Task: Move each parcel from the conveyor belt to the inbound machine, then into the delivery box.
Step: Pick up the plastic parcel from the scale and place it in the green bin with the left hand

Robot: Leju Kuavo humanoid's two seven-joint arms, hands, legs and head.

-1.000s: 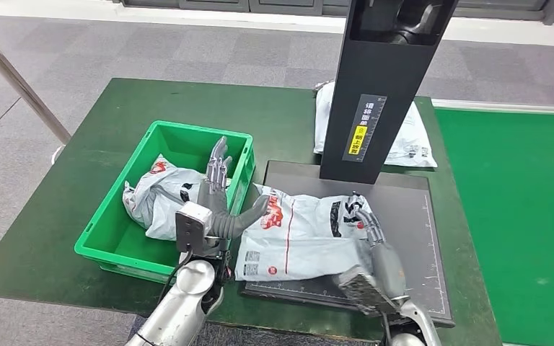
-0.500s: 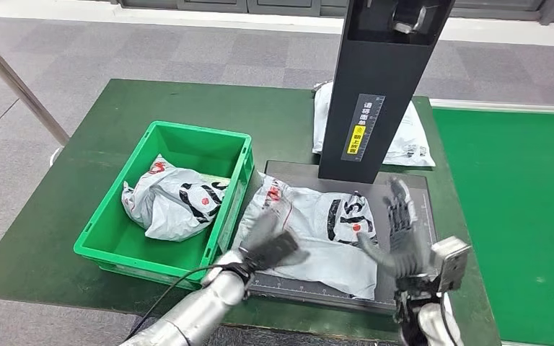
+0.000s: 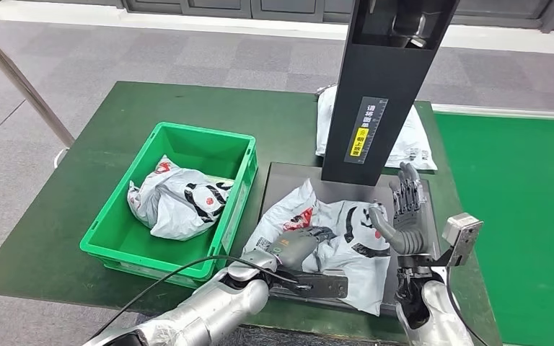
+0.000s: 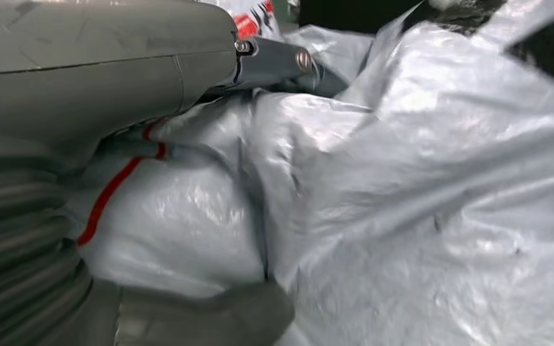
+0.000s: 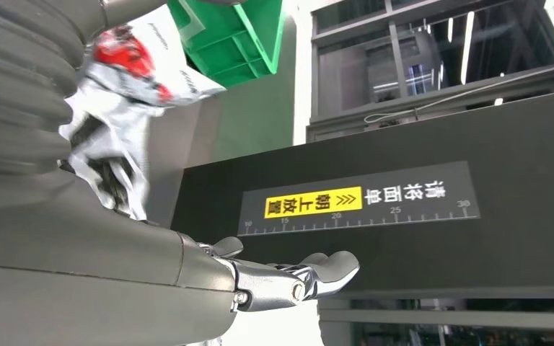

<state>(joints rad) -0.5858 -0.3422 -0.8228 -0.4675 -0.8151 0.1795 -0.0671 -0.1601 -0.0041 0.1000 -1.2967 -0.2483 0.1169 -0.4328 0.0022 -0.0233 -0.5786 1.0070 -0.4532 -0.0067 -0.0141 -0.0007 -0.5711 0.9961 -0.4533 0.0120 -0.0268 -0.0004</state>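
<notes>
1. Green bin (image 3: 115, 216): stands on the left side of the green table (image 3: 65, 180). It holds one crumpled grey bag (image 3: 177, 205) with red and black print.
2. Scanner plate (image 3: 411, 288): dark and flat, just right of the bin. The black scanner post (image 3: 382, 79) rises from its far edge.
3. Parcel (image 3: 346, 245): a grey bag lying crumpled on the plate.
4. My left hand (image 3: 299, 245): rests on the parcel's near left part, fingers curled into the plastic. I cannot tell whether it grips.
5. My right hand (image 3: 402, 216): upright at the parcel's right edge, fingers spread, holding nothing.
6. Another grey bag (image 3: 415, 140): lies on the table behind the post.
</notes>
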